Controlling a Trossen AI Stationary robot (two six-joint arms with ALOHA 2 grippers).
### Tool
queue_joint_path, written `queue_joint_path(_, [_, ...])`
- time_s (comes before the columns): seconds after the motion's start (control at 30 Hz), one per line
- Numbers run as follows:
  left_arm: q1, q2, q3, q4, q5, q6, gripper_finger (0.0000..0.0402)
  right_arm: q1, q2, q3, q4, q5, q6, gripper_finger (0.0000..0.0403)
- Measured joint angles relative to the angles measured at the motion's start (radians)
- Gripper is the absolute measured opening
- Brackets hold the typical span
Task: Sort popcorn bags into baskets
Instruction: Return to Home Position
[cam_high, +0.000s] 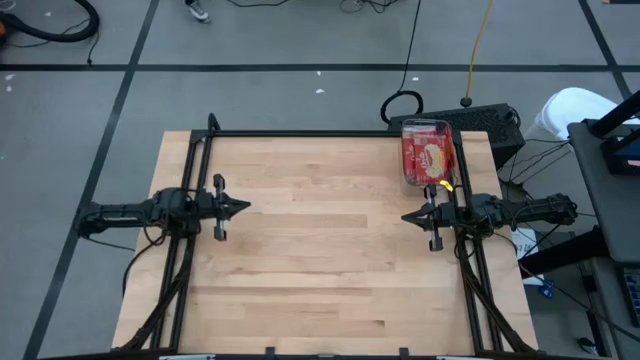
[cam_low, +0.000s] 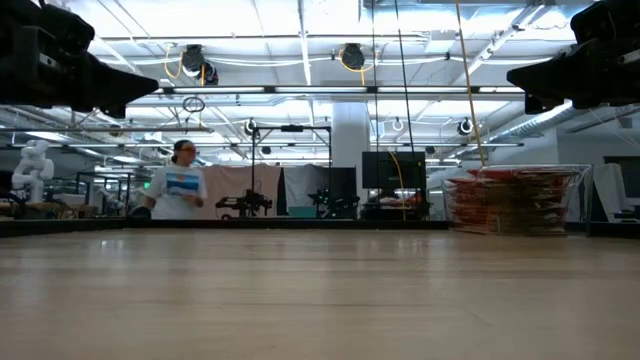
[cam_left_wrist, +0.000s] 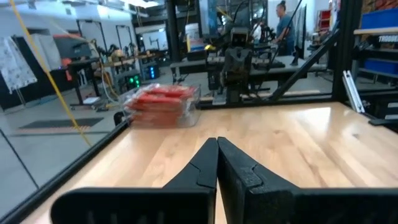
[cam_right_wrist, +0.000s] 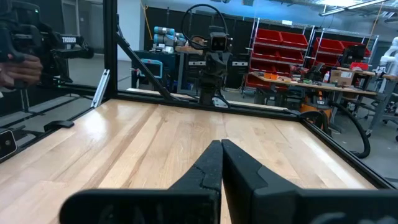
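Pinched-shut black left end effector (cam_high: 244, 207) and right end effector (cam_high: 406, 216) face across pale planks (cam_high: 320, 260) — clear tub (cam_high: 425, 123) holds red popcorn bags (cam_high: 428, 155).

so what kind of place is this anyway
Probably a robotics lab or workshop: metal shelves of red plastic storage bins, a cluttered workbench, and what looks like a white humanoid robot beyond the pale wooden table.

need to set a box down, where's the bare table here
The wooden table between the left gripper and right gripper is bare. Only the corner next to the right gripper is crowded, by the clear tub of red packets.
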Motion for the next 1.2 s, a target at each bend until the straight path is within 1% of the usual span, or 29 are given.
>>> queue_joint_path(0.1, [0.022,-0.014,0.002,-0.036,0.015,-0.012,0.0007,0.000,0.000,0.000,0.000,0.000,0.000,0.0000])
queue_joint_path(0.23, [0.045,-0.014,0.002,-0.044,0.049,-0.018,0.0003,0.000,0.000,0.000,0.000,0.000,0.000,0.0000])
queue_joint_path(0.33, [0.055,-0.014,0.002,-0.046,0.064,-0.025,0.0008,0.000,0.000,0.000,0.000,0.000,0.000,0.0000])
queue_joint_path(0.47, [0.056,-0.013,0.002,-0.046,0.088,-0.027,0.0011,0.000,0.000,0.000,0.000,0.000,0.000,0.0000])
queue_joint_path(0.6, [0.053,-0.013,0.001,-0.044,0.109,-0.039,0.0004,0.000,0.000,0.000,0.000,0.000,0.000,0.0000])
queue_joint_path(0.77, [0.023,-0.012,0.001,-0.038,0.134,-0.054,0.0008,0.000,0.000,0.000,0.000,0.000,0.000,0.0000])
queue_joint_path(0.87, [0.000,-0.012,0.001,-0.037,0.134,-0.021,0.0006,0.000,0.000,0.000,0.000,0.000,0.000,0.0000])
queue_joint_path(0.97, [-0.003,-0.012,0.001,-0.037,0.126,-0.033,0.0005,0.000,0.000,0.000,0.000,0.000,0.000,0.0000])
queue_joint_path(1.2, [-0.003,-0.011,0.000,-0.038,0.115,-0.026,0.0028,0.000,0.000,0.000,0.000,0.000,0.000,0.0000])
